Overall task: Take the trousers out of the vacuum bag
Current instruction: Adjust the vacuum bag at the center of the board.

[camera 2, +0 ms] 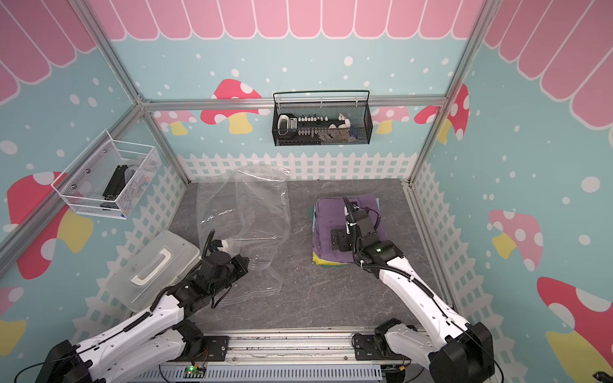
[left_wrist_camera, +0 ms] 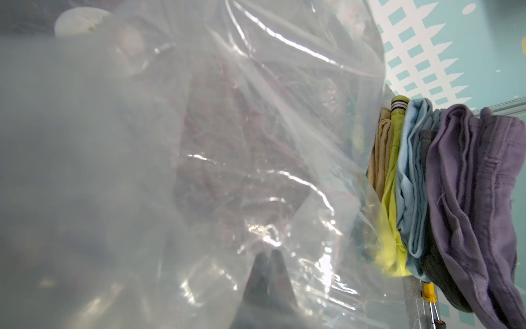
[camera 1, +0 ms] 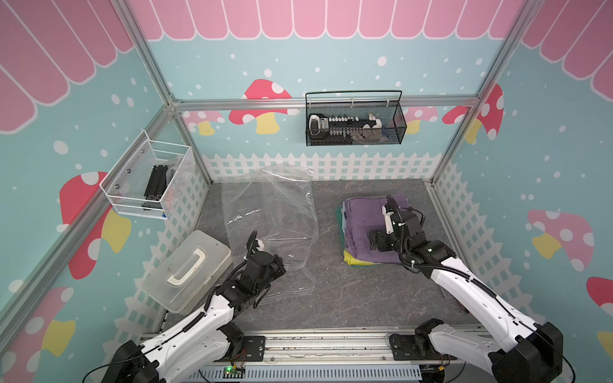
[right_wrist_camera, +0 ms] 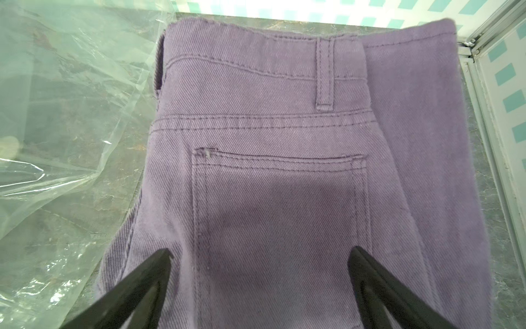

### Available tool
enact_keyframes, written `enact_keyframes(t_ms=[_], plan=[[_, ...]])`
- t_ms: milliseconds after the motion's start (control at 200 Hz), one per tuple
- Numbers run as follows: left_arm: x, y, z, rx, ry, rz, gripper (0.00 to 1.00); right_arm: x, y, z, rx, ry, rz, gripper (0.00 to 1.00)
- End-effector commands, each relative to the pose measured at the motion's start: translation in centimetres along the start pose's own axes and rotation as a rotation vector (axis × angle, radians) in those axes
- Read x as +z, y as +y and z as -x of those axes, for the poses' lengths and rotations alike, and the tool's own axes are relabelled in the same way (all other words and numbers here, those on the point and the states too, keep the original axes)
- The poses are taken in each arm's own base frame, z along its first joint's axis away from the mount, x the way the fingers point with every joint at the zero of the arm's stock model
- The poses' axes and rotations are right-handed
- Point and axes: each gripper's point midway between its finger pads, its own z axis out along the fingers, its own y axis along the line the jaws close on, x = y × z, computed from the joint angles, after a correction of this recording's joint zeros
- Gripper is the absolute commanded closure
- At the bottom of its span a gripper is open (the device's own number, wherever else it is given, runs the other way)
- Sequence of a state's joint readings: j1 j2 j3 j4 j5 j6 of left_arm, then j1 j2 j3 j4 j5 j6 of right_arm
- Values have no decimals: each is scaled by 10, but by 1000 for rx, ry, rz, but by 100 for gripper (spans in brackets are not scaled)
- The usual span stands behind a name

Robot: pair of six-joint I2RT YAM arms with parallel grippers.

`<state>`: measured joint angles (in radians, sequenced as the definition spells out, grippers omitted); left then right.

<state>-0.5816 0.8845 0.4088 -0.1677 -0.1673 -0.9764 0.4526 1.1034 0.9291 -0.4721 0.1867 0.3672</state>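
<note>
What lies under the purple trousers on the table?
Under the purple trousers lie more folded trousers: only edges of a tan pair, a yellow pair and a light blue pair show in the left wrist view. Their middles are covered.

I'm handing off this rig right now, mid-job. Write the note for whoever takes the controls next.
Left claw: shut, pinching the plastic of the vacuum bag.
Right claw: open, over the purple pair, gripping nothing.
Trousers: one folded stack on the table, purple on top, beside the bag on the robot's right and fully outside it.
Done: the bag looks empty; every visible pair is out.
Left: probably just release the bag and draw both arms back.
</note>
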Motion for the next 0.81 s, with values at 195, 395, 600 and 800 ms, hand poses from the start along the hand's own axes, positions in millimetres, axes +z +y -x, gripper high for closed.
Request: enact_keyframes(t_ms=[195, 395, 600, 800], plan=[[-10, -20, 14, 27, -14, -53, 84, -16, -2, 15, -12, -40, -2, 1], [-15, -31, 14, 53, 7, -96, 56, -18, -1, 14, -17, -39, 5, 1], [-14, -47, 8, 109, 64, -151, 24, -21, -5, 9, -29, -53, 2, 1], [-14, -66, 7, 152, 95, -214, 1, -20, -3, 13, -42, -68, 11, 1]])
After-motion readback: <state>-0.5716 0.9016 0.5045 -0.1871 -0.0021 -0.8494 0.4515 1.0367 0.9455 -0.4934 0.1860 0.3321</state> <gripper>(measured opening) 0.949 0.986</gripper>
